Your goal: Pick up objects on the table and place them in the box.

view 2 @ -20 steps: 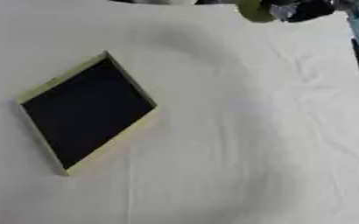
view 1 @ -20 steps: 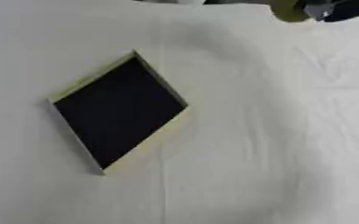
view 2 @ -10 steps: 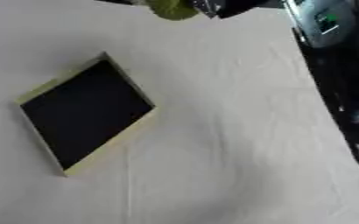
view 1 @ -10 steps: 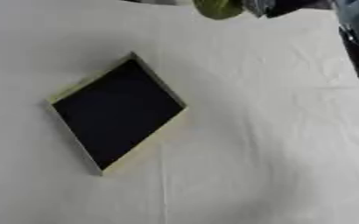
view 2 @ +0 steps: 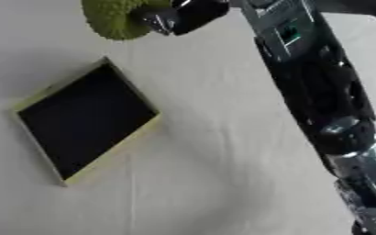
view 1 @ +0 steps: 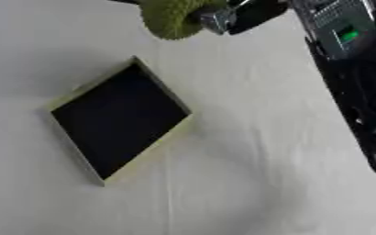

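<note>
A fuzzy green round object (view 1: 172, 17) hangs at the top of the view, held in my right hand (view 2: 183, 14), whose dark fingers are curled round its right side. The right arm (view 2: 316, 87) runs down the right side of the picture. The object is above the table, a little beyond the far corner of the box (view 1: 119, 118). The box is shallow, with a pale yellow rim and a black inside, turned like a diamond at left of centre; nothing shows inside it. My left hand is not in sight.
A white cloth (view 1: 247, 174) with soft creases covers the table. The right arm takes up the right edge of both views.
My right hand has carried the green object leftward and nearer, toward the box's far corner. The arm now fills much more of the right side. The camera has also shifted.
</note>
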